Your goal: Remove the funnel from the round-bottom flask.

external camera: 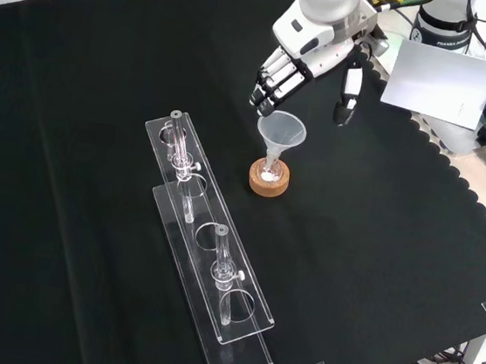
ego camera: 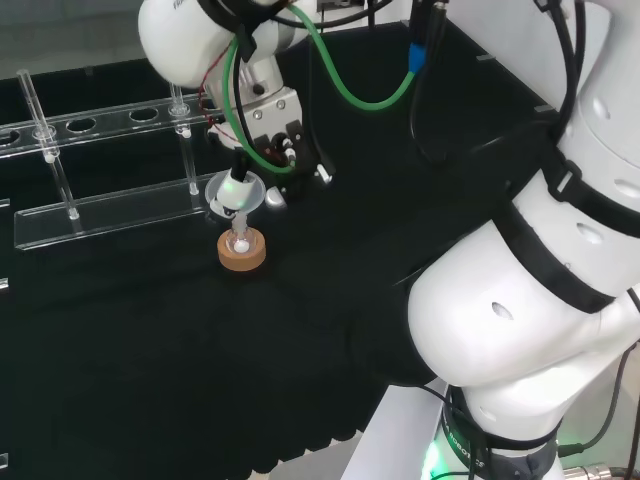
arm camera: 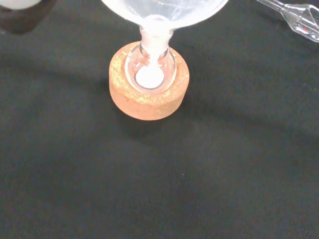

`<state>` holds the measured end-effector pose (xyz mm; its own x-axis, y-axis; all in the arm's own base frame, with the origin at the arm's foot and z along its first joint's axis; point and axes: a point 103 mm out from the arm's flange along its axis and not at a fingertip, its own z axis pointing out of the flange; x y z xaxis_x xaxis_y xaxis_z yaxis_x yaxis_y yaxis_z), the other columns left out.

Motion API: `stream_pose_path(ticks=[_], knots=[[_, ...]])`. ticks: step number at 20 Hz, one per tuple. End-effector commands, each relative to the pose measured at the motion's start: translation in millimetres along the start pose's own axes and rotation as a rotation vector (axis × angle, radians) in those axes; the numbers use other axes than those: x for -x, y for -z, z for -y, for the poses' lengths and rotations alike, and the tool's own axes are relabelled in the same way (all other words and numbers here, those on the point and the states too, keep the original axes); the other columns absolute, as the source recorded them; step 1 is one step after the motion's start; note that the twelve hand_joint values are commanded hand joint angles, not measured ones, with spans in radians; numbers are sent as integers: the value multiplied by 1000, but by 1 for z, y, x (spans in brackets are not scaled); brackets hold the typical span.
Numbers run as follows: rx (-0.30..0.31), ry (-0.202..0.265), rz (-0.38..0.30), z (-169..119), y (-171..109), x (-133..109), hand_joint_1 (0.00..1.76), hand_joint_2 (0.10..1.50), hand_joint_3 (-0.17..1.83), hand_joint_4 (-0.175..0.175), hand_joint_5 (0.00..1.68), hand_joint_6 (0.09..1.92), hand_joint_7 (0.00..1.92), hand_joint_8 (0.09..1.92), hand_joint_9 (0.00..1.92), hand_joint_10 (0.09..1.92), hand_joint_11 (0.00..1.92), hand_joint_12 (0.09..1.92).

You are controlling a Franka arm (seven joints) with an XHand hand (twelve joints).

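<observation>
A small round-bottom flask [external camera: 269,171] sits in a cork ring [external camera: 269,183] near the middle of the cloth, with some white powder [arm camera: 148,77] in its bulb. A clear funnel [external camera: 281,131] stands in its neck. The hand [external camera: 315,50] hovers just above and behind the funnel in the front view, with the fingers [external camera: 270,81] to the left of the rim and the thumb [external camera: 349,96] to the right, apart from it and holding nothing. In the head view the hand [ego camera: 270,140] is right above the funnel [ego camera: 236,192] and the cork ring [ego camera: 242,252]. The wrist view looks down on the funnel [arm camera: 164,10] and the flask [arm camera: 149,67].
A long clear rack [external camera: 209,248] with a few glass tubes lies left of the flask in the front view, and behind it in the head view [ego camera: 110,205]. A white sheet [external camera: 430,80] lies at the cloth's far right edge. The arm's white links [ego camera: 540,280] stand at the head view's right.
</observation>
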<state>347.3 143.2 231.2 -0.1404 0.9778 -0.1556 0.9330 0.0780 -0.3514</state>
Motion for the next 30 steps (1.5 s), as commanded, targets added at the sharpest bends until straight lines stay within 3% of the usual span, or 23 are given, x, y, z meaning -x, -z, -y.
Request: stream_pose_path(ticks=[1, 30], knots=[[5, 14, 30, -7, -15, -5, 636, 662, 206, -25, 5, 87, 0, 212, 97, 836, 374, 1473], [-19, 23, 78, -42, -33, 1, 660, 676, 197, -36, 31, 87, 0, 249, 102, 862, 377, 1471]])
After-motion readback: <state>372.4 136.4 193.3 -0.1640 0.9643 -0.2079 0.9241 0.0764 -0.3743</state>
